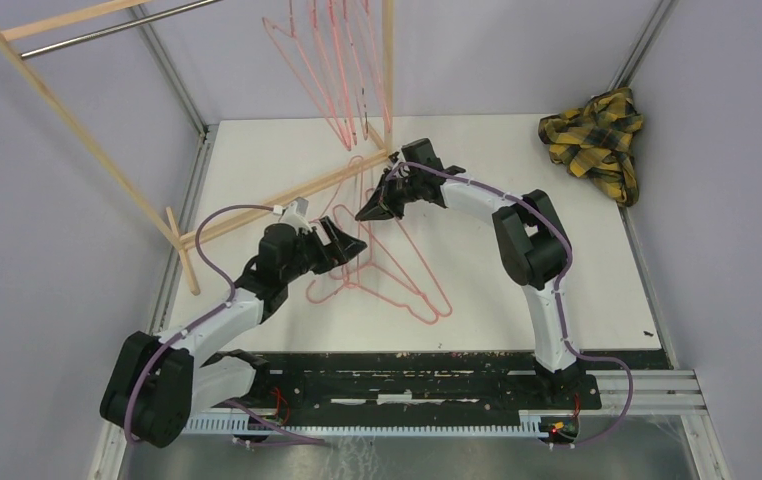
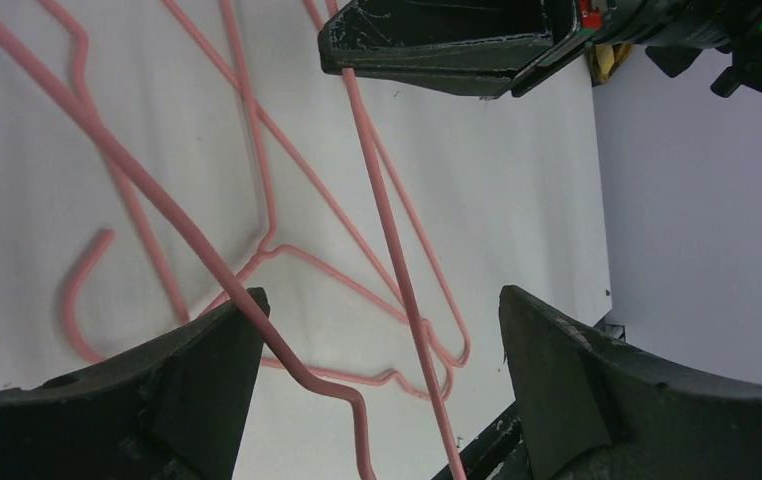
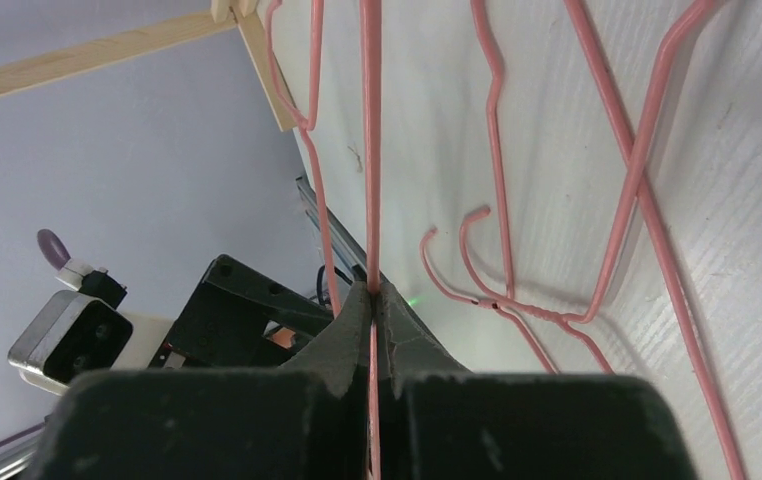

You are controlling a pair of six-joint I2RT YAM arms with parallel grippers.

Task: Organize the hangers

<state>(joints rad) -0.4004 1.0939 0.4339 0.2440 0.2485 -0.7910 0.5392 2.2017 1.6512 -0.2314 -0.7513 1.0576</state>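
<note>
One hanger [image 3: 370, 150] pinched by right gripper [image 3: 372, 300], jaws closed on it; left gripper [image 2: 382, 295], at its seven o'clock, straddles same wire, jaws wide.

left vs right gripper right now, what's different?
The left gripper is wide open; the right gripper is shut. The left clamps nothing, though hanger wires cross the gap between its fingers; the right pinches one pink hanger by its wire. In the top view the right sits farther from the arm bases than the left. Shared: both are black and low over the loose hangers on the table.
</note>
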